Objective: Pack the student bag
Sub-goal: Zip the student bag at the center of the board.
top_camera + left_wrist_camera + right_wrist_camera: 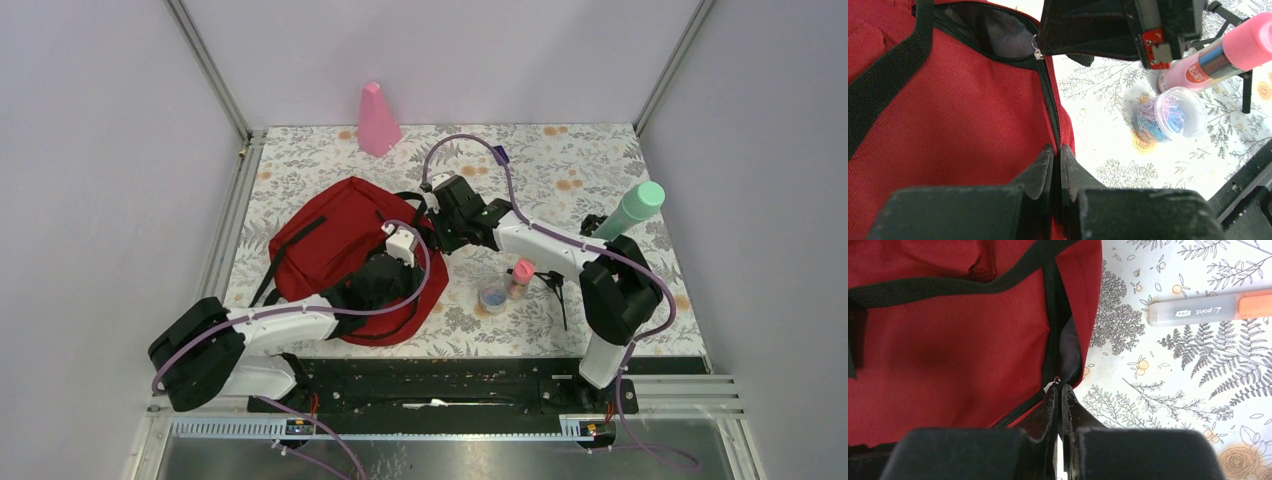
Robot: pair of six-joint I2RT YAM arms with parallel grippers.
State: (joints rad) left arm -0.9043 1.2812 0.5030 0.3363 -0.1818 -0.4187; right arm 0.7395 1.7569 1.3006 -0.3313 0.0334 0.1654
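Note:
The student bag (pixel 330 245) is a dark red backpack lying flat at the left middle of the table. Its black zipper (pixel 1050 107) runs along the right edge and is part open near the top, showing grey lining (pixel 1070 347). My left gripper (pixel 400 268) (pixel 1058 152) is shut on the zipper seam at the lower right edge of the bag (pixel 963 115). My right gripper (pixel 432 222) (pixel 1059 387) is shut on the zipper pull (pixel 1057 382) further up the same edge of the bag (pixel 948 350).
A clear jar of coloured paper clips (pixel 1179 114) and a pink-capped tube of coloured pencils stand just right of the bag. A grey marker with an orange cap (pixel 1208 310) lies on the cloth. A pink cone (pixel 377 120), a green-capped bottle (pixel 630 210) and a black tripod (pixel 555 285) stand around.

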